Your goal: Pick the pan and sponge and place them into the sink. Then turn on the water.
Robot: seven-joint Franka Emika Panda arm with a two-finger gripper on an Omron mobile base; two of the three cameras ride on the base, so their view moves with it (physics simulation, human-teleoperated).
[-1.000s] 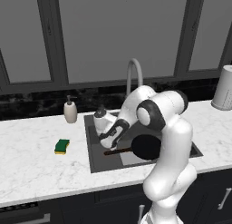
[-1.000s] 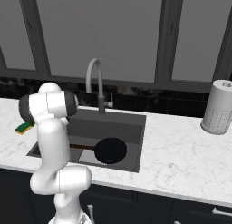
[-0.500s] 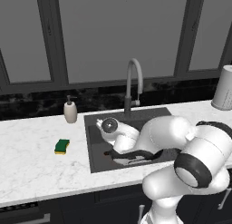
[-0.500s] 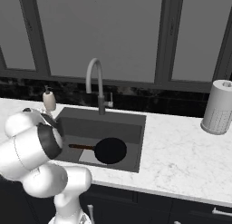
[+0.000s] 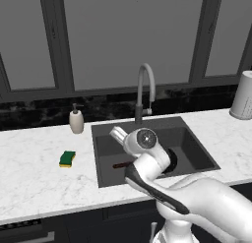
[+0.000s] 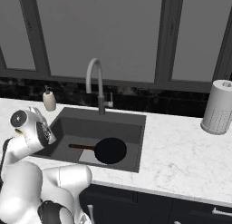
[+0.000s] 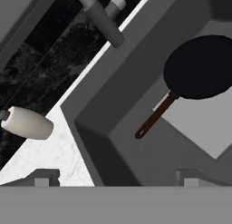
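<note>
The pan [image 6: 110,150] is lying flat on the floor of the sink [image 6: 131,121], the sponge [image 5: 67,158] is sitting on the counter [image 5: 34,178] to its left, and the gripper [image 7: 116,178] is hanging wide apart, gripping nothing.

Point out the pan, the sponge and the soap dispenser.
pan [image 6: 110,150]: right base view, middle of its black bowl.
sponge [image 5: 67,158]: left base view, its green top face.
soap dispenser [image 5: 76,122]: left base view, its beige body.

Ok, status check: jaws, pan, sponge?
Gripper empty, jaws open. Pan lying in sink. Sponge on counter, left of basin. Path looks clear.
</note>
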